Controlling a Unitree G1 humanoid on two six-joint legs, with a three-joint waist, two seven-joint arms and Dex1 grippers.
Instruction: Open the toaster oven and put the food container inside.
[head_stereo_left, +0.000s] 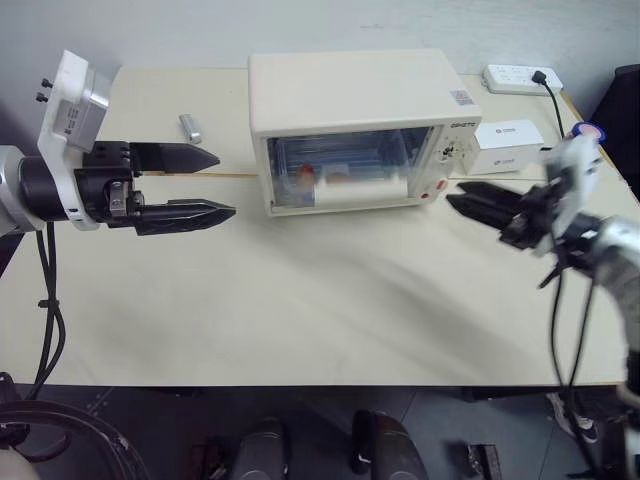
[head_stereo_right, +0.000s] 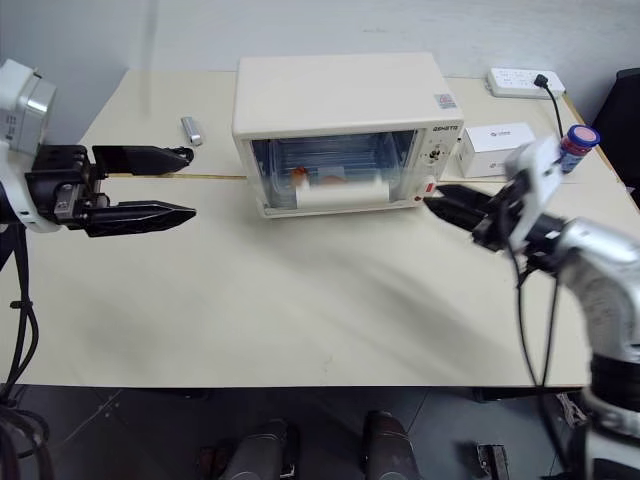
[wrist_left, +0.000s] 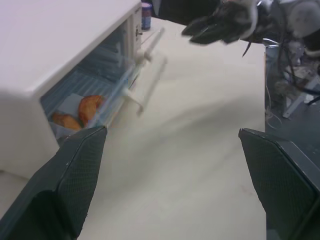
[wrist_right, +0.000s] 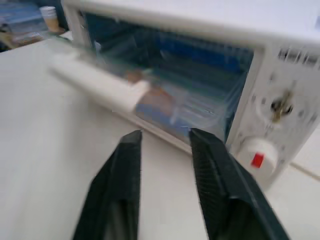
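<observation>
Our left pincer (head_stereo_left: 210, 185) hangs wide open and empty left of the oven (head_stereo_left: 355, 125); our right pincer (head_stereo_right: 440, 205), fingers parted and empty, sits just right of it. On the desk (head_stereo_left: 300, 300), the oven's door is partly open, the food box (wrist_left: 80, 112) inside.

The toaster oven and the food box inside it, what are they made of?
The toaster oven looks like painted metal or plastic: its cream shell is smooth and matte. Its door looks like glass, because you can see straight through it. The food box seems to be clear plastic, since the orange-brown pieces show through. The table looks like pale smooth laminate, though that is hard to tell.
</observation>
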